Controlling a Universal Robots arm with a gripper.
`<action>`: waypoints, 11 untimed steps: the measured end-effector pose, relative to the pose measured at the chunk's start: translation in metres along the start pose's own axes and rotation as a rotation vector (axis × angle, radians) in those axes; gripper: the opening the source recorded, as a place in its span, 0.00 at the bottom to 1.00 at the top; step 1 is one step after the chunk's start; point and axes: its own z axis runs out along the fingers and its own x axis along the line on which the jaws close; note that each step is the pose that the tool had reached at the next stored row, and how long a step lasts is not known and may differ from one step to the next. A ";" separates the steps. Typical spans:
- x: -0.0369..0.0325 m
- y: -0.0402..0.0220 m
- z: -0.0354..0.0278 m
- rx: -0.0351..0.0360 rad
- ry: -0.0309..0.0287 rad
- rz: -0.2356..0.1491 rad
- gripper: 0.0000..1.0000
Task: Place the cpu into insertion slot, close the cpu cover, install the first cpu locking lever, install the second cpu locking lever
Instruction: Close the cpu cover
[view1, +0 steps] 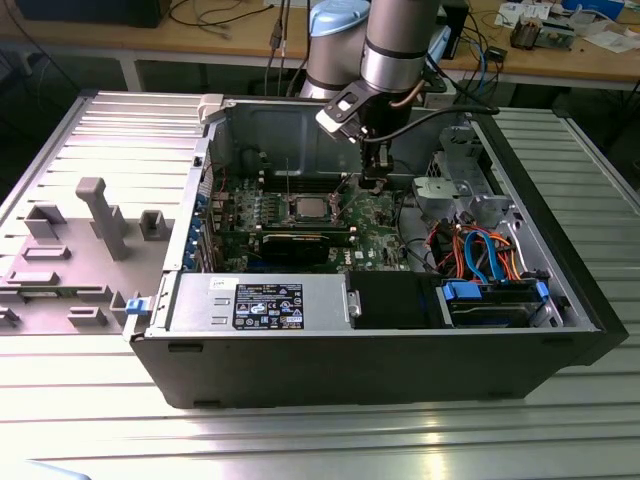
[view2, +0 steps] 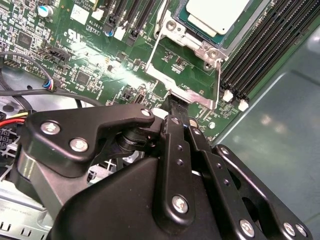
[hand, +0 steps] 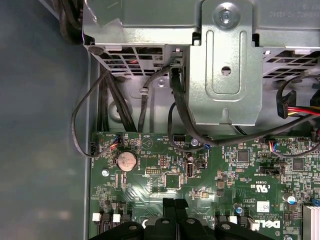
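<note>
One step looks done to me: the cpu (view2: 217, 12) is seated mid-board with the cpu cover (view2: 202, 50) still open, so it's cover-closing time. The gripper (view2: 177, 107) has its fingers pinched together on nothing I can see. Its tip is right at the cover's end on the exterior view's right, and that thin open cover calls for a no-slip push.

My table (view1: 320, 440) is ribbed grey metal, catching pale glare along its near edge in the exterior view. Beyond it runs a wooden bench (view1: 220, 45) strewn with cables (view1: 200, 12), dark underneath.
</note>
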 end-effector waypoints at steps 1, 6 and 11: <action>0.0000 -0.0010 0.0000 0.0001 -0.0001 0.000 0.11; 0.0001 -0.0030 0.0000 0.0000 -0.0001 0.000 0.11; 0.0001 -0.0047 0.0000 0.0000 -0.0001 0.000 0.11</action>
